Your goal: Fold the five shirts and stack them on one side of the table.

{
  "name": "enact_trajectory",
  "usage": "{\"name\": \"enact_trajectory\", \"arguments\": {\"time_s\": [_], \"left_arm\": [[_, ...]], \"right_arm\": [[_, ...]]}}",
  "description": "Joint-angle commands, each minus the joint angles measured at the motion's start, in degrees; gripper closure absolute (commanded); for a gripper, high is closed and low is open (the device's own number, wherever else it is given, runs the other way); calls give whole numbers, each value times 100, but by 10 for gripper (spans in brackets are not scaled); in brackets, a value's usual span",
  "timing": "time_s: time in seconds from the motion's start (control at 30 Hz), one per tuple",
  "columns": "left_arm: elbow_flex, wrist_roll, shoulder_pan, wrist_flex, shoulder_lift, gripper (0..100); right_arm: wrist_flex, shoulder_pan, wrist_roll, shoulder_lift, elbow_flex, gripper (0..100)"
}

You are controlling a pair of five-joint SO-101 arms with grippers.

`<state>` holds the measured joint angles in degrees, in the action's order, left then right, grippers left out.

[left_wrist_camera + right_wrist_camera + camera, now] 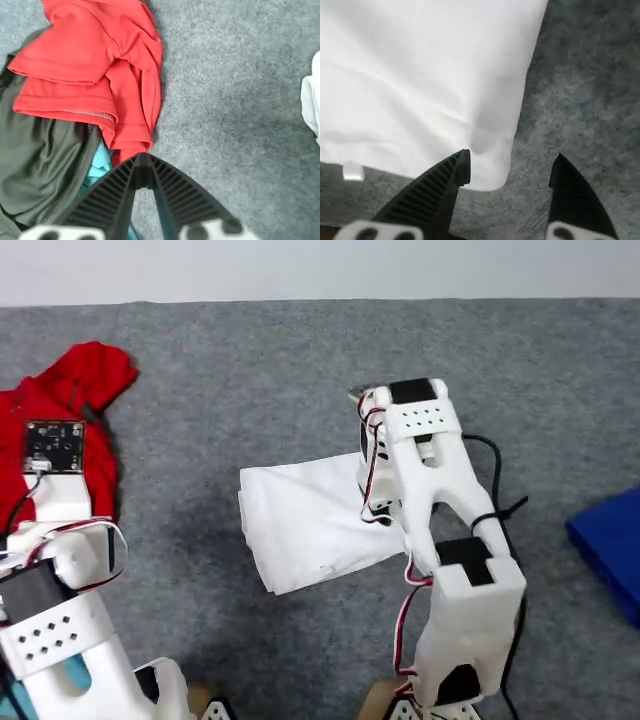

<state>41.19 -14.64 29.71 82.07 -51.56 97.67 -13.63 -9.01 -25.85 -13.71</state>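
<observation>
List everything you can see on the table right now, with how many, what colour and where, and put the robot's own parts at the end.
white shirt: one, white, partly folded, middle of the table.
red shirt: one, red, crumpled, at the left edge of the high view.
dark green shirt: one, dark grey-green, lying under the red shirt.
teal shirt: one, teal, peeking out beside the dark green shirt.
blue shirt: one, blue, at the right edge of the high view.
table: one, grey fuzzy cover.
left tool: one, black fingers, shut, by the red shirt's edge.
right tool: one, black fingers, open, astride the white shirt's corner.
</observation>
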Motion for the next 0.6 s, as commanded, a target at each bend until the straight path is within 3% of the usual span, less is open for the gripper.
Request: {"name": "enact_trajectory", "arguments": {"time_s": [0.0, 0.23, 0.43, 0.57], "left_arm": [[110, -18, 9, -114, -97, 996], [303, -18, 35, -114, -97, 996], [268, -18, 35, -123, -97, 996], [277, -18, 35, -123, -97, 996]], "right_arm": [[-198, -180, 62, -127, -44, 731], [-347, -655, 255, -637, -44, 732], [-277, -637, 413, -1007, -26, 738], [-286, -646, 378, -1068, -26, 837]]}}
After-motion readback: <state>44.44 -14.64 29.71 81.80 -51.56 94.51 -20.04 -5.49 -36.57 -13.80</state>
